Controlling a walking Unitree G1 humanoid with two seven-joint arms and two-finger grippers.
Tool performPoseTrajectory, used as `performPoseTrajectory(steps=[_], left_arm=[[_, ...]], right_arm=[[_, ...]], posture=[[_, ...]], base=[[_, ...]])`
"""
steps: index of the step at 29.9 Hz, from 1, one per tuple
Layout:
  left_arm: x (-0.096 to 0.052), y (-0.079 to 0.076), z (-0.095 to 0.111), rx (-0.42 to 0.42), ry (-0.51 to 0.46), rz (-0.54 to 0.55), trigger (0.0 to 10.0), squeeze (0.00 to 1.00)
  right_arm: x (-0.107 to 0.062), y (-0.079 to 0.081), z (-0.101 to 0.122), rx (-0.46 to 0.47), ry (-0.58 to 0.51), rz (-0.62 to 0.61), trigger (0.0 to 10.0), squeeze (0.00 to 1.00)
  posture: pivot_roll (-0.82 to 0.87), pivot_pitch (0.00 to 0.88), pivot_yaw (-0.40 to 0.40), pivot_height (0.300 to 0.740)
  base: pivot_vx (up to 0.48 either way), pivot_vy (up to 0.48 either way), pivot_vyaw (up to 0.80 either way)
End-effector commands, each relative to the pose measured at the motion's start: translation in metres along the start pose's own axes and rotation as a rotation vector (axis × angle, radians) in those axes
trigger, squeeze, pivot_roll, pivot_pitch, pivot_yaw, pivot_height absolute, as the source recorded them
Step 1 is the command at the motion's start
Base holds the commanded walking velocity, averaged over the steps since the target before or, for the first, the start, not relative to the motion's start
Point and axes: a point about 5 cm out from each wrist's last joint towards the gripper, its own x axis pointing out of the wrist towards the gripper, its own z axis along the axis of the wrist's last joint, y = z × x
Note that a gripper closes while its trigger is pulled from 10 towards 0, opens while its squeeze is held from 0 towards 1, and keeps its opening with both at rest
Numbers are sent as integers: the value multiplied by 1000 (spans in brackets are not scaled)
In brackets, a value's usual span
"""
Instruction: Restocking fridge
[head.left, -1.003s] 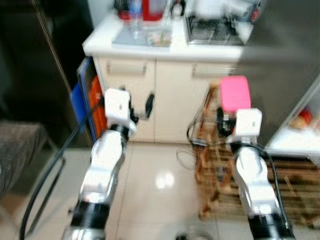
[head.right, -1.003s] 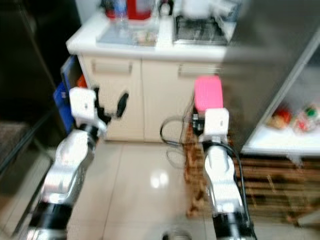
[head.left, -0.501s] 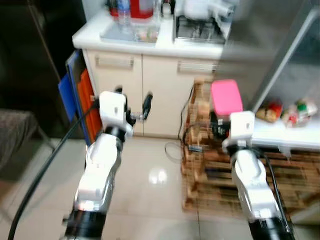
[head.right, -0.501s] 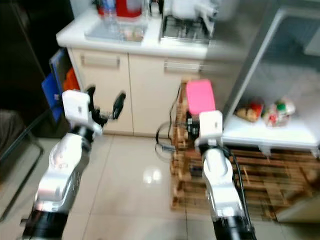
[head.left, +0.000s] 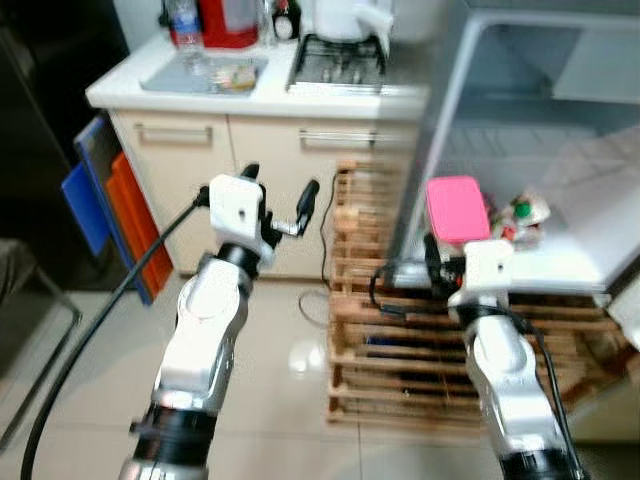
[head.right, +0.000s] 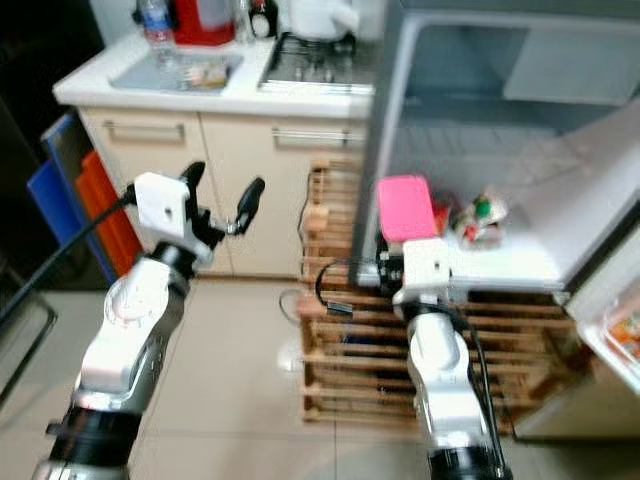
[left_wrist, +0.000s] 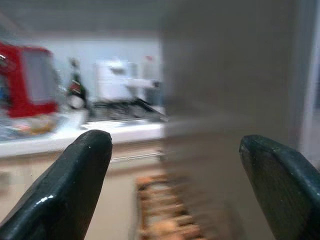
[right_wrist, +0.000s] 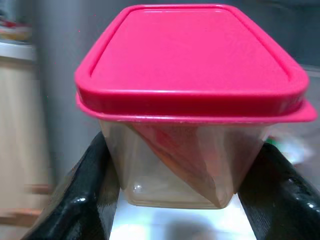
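Pink-lidded clear box (right_wrist: 190, 100) clamped by right gripper (right_wrist: 185, 200) fingers (right_wrist: 87, 200)

Left fingers (head.left: 278, 195) apart, right seemingly clamped.

A clear plastic container (right_wrist: 186, 165) with a bright pink lid (right_wrist: 190, 55) sits upright and level, clamped at its two sides between black fingers (right_wrist: 87, 197). It is held in front of an open fridge (head.left: 520, 110), just before the white shelf (head.left: 560, 265) where a few packaged foods (head.left: 520, 215) lie.
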Motion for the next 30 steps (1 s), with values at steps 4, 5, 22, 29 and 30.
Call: performPoseTrajectory(steps=[4, 5, 22, 29, 30], left_arm=[[5, 0, 3, -1, -9, -19, 10000, 0], [5, 1, 2, -1, -5, -18, 10000, 0], [-13, 16, -18, 66, 106, -8, 10000, 0], [-34, 12, -40, 71, 258, -130, 10000, 0], [-37, 6, -42, 71, 270, -186, 10000, 0]], right_arm=[[8, -5, 6, -9, -26, -40, 0, 0], [11, -5, 9, -9, -35, -45, 0, 0], [33, 23, 47, -7, -181, 41, 0, 0], [45, 29, 49, 4, -175, 66, 0, 0], [49, 31, 49, 5, -173, 69, 0, 0]], posture=[[-177, 0, 39, 740], [-173, 0, 41, 740], [-138, 0, 25, 740], [-103, 0, 7, 740], [-100, 0, 6, 740]], base=[[322, -353, 0], [322, -352, 0], [69, -20, 0], [0, 0, 0], [0, 0, 0]])
